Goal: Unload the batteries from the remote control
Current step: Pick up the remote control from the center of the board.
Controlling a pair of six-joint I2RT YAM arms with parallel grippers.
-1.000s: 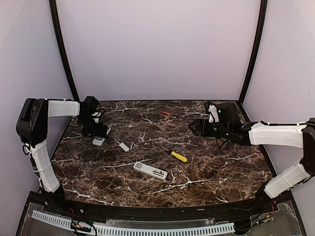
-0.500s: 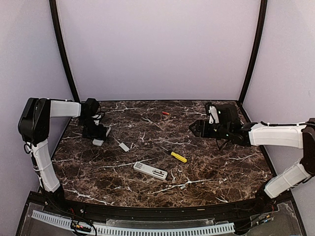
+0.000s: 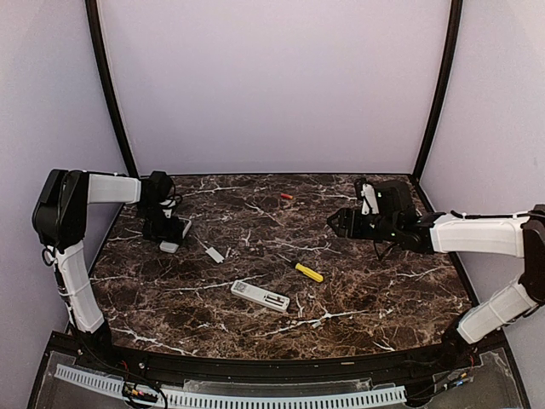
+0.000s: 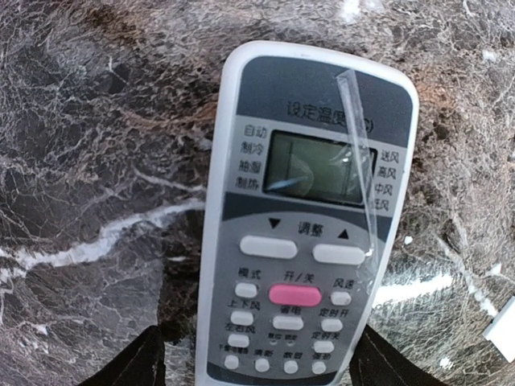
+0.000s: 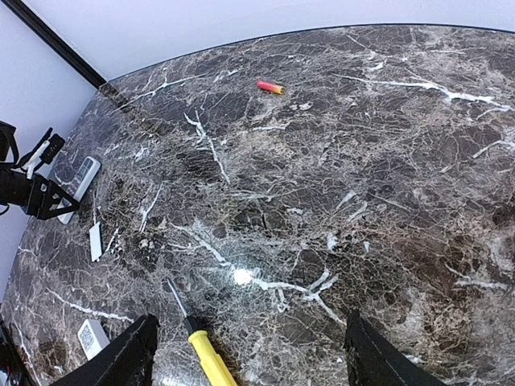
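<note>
**L claw closing in on face-up remote, no cell out of it yet**

Since a sec ago the L claw (image 4: pixel 257 366) has eased further over the grey remote (image 4: pixel 306 217) and its jaws have narrowed a bit. They're still wide, one finger each side of the remote's button end, not clamped, holding nothing. That remote lies well left of & beyond the yellow screwdriver (image 3: pixel 309 272), buttons up. The battery door is prob. underneath, so my read is it needs gripping & flipping before any cell comes out.

R claw (image 5: pixel 249 362) has barely budged: it hangs right of & beyond the screwdriver, jaws wide, empty. Red cell (image 5: pixel 270 87) lies loose far beyond the screwdriver, untouched. 2nd remote (image 3: pixel 260 296) sits just nearer than the screwdriver, to its left; can't tell if cells are in it. Cover plate (image 3: pixel 215 254) lies left of the screwdriver, betw. it & the grey remote.
</note>
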